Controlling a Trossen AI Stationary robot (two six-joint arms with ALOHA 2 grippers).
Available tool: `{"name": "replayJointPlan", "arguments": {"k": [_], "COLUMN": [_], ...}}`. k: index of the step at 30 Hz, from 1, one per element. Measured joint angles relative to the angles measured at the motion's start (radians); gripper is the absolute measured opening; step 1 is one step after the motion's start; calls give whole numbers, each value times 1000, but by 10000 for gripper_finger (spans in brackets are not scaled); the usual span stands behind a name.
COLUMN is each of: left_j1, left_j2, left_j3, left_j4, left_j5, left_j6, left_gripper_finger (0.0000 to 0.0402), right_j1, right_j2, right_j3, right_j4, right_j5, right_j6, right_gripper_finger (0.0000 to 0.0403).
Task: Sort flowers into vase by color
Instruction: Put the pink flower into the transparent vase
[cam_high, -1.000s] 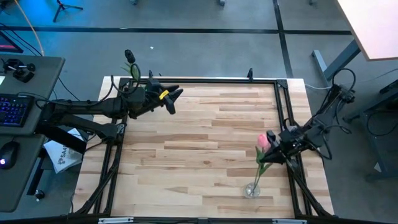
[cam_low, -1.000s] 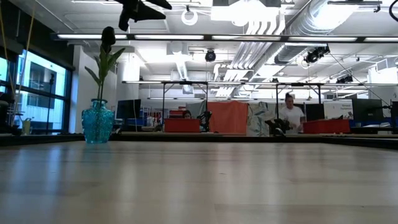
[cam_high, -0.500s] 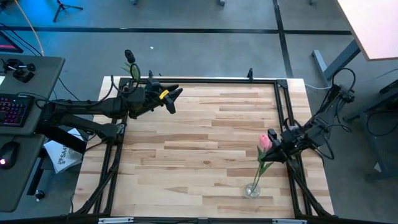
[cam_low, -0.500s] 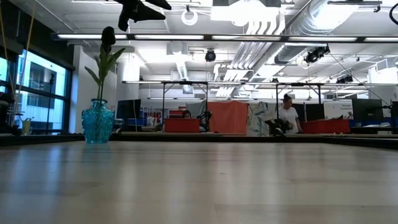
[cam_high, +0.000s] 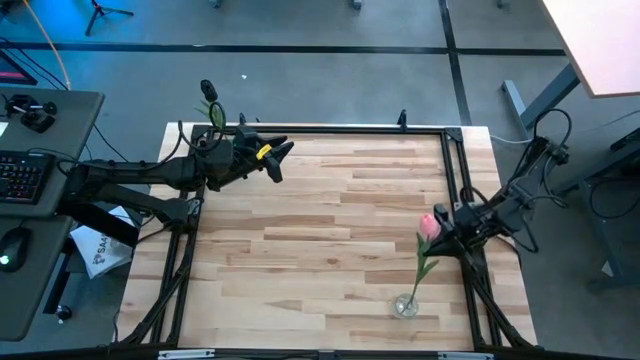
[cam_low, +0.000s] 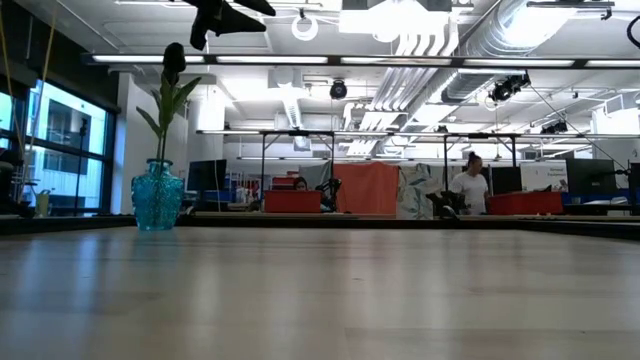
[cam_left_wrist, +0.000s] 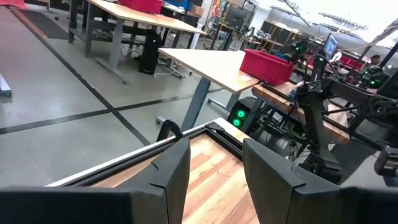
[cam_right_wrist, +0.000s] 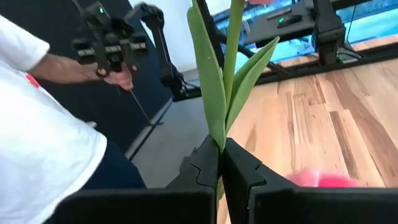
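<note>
1. Pink is the head of the tulip (cam_high: 430, 226) that we see over the right side of the wooden table (cam_high: 320, 230). Its thin green stem runs down toward a small clear glass vase (cam_high: 405, 305) near the table's front edge; the stem end sits inside it.
2. We see the right gripper (cam_high: 447, 224) pinching that stem. In the right wrist view its fingers (cam_right_wrist: 205, 168) are pressed together on the stem just below two long green leaves (cam_right_wrist: 214, 93), and the pink head shows blurred beside them.
3. A second flower, the dark tulip (cam_low: 174, 58), stands upright with green leaves in a blue textured glass vase (cam_low: 158, 196) at the table's far left corner.
4. We find the left gripper (cam_high: 278, 160) hovering above the far left part of the table, near the blue vase, with a yellow mark on it. In the left wrist view its fingers (cam_left_wrist: 171, 174) stand partly apart with nothing between them.
5. Black frame rails (cam_high: 455, 170) edge the table. A keyboard (cam_high: 22, 175) lies on a grey desk to the left.
6. In the right wrist view a person in a white shirt (cam_right_wrist: 37, 143) holds a dark control handle (cam_right_wrist: 109, 43). In the low view another person (cam_low: 468, 187) stands far back among red bins.
7. White paper (cam_high: 100, 250) by the left arm's base carries lettering that we cannot read.
</note>
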Motion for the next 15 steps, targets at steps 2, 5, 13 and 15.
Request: {"name": "replayJointPlan", "arguments": {"k": [2, 5, 13, 15], "left_j1": [0, 0, 0, 0], "left_j2": [0, 0, 0, 0], "left_j3": [0, 0, 0, 0], "left_j4": [0, 0, -1, -1], "left_j5": [0, 0, 0, 0], "left_j6": [6, 8, 26, 26], "left_gripper_finger": [136, 136, 136, 136], "right_j1": [0, 0, 0, 0], "right_j2": [8, 21, 31, 31], "right_j3": [0, 0, 0, 0], "right_j4": [-1, -1, -1, -1], "right_j5": [-1, 2, 24, 24], "right_j6": [-1, 2, 127, 166], "right_gripper_finger": [0, 0, 9, 18]}}
